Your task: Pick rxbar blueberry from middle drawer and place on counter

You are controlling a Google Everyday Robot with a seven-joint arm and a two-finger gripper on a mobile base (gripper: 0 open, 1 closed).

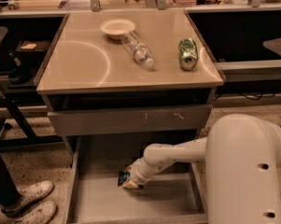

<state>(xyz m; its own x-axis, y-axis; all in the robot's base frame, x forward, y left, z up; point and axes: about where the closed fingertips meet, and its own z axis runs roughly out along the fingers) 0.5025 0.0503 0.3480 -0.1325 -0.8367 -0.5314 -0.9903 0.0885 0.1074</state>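
My hand is low in the open middle drawer, over the rxbar blueberry on the drawer floor. I cannot tell if it grips. The bar looks light, flat and slick-wrapped, best pinched across its narrow width.

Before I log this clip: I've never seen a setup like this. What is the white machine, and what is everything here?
The white shape is a one-armed mobile robot's arm, seen by one camera looking down over it. Its gripper is low in the open middle drawer, right at a dark blue rxbar blueberry; whether it holds the bar I cannot tell. Above, on the beige counter, are a pale bowl, a clear plastic bottle on its side and a green can.
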